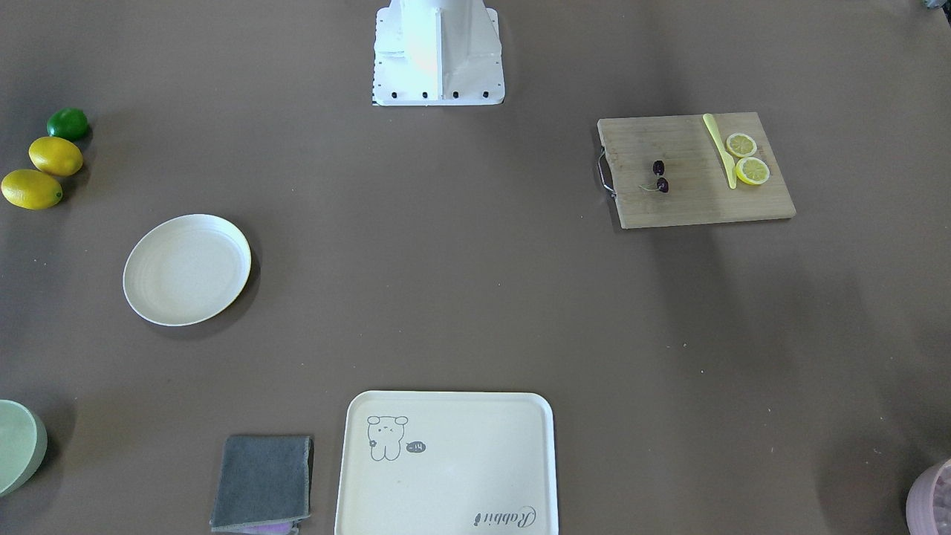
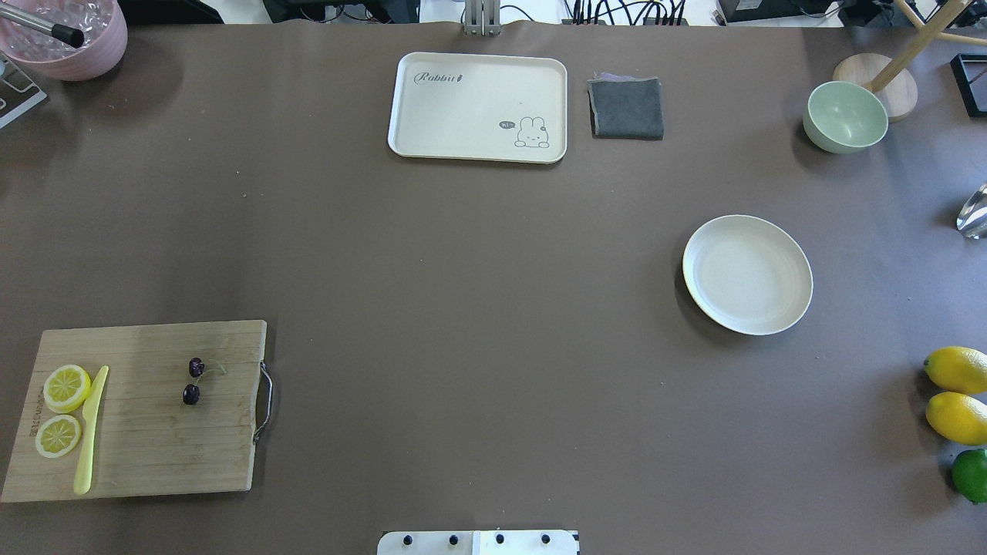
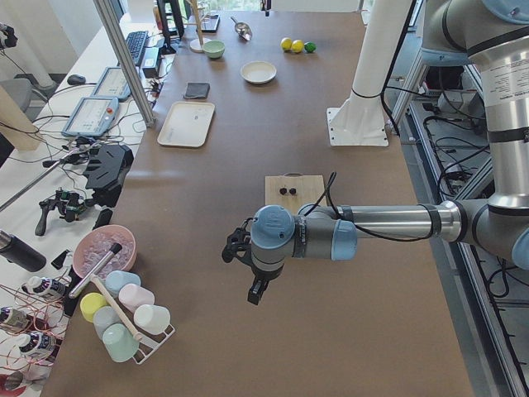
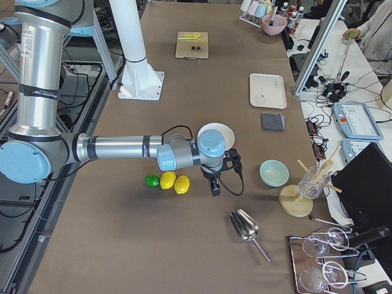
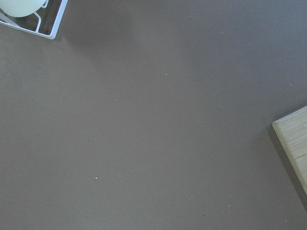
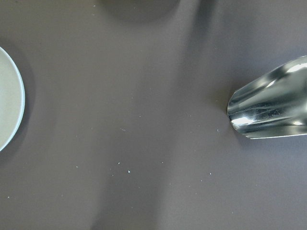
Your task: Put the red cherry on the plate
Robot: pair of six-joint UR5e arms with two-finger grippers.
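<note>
Red cherry (image 2: 190,394) lies on the cutting board (image 2: 154,432) close to our left side. It is a tiny, light, round pair, likely to roll, so we would pinch across one fruit or where the stems meet. Our left gripper (image 3: 256,291) and right gripper (image 4: 214,187) hover over the table ends; we cannot tell whether their fingers are apart. Farther off sits the plate (image 2: 746,274).

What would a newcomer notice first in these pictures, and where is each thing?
The yellow lemon slices and the red cherry on the wooden cutting board, at the robot's near left, stand out first. Far to the right lies the plate, bare; past it, two whole lemons and a lime sit at the overhead view's edge.
</note>
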